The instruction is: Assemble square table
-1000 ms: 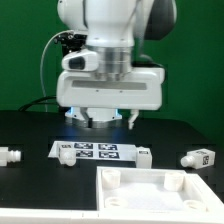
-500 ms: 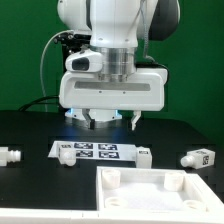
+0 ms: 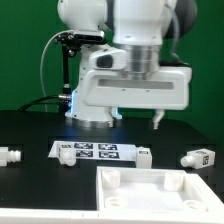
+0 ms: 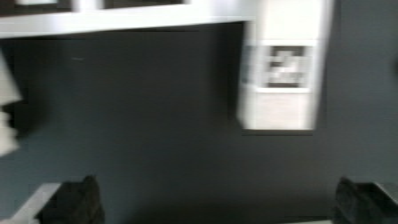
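Observation:
The white square tabletop (image 3: 150, 195) with raised corner sockets lies at the front of the exterior view. One stubby white leg (image 3: 10, 157) lies at the exterior view's left and another (image 3: 197, 158) at its right. A third small white part (image 3: 145, 155) lies at the marker board's right end. In the wrist view a white leg with a tag (image 4: 285, 70) lies on the dark table ahead of my gripper. My gripper (image 4: 222, 205) is open and empty, with both dark fingertips (image 4: 75, 200) wide apart above bare table. It hangs above the table behind the tabletop (image 3: 138, 116).
The marker board (image 3: 95, 152) lies flat behind the tabletop, and its edge shows in the wrist view (image 4: 160, 8). A bit of another white part (image 4: 9, 112) shows at the wrist view's edge. The arm's base and cables (image 3: 70, 70) stand at the back.
The arm's hand has swung toward the exterior view's right. The parts on the table have not moved.

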You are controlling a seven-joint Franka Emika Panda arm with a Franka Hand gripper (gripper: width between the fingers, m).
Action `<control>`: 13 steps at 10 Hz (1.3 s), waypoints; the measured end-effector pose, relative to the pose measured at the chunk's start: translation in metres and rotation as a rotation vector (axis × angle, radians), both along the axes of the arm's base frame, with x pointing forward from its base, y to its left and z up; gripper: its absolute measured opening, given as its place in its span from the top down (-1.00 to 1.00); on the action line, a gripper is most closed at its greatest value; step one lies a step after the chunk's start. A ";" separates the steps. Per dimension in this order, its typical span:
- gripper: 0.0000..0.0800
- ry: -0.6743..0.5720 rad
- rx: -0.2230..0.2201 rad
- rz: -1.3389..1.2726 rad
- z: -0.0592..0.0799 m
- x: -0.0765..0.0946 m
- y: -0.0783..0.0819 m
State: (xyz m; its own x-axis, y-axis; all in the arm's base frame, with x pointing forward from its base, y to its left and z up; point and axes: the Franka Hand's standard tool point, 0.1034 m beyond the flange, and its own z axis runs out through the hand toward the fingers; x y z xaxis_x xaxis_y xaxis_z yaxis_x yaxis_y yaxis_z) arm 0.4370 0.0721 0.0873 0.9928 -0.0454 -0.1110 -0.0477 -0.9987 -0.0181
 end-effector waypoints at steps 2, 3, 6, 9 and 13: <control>-0.62 0.004 -0.003 0.039 -0.002 0.003 -0.003; -0.62 0.006 -0.003 0.039 -0.002 0.002 -0.002; -0.62 0.007 -0.008 -0.104 -0.006 0.000 0.013; -0.62 -0.051 0.046 -0.359 -0.014 0.011 0.051; -0.62 -0.054 0.047 -0.346 -0.013 0.013 0.047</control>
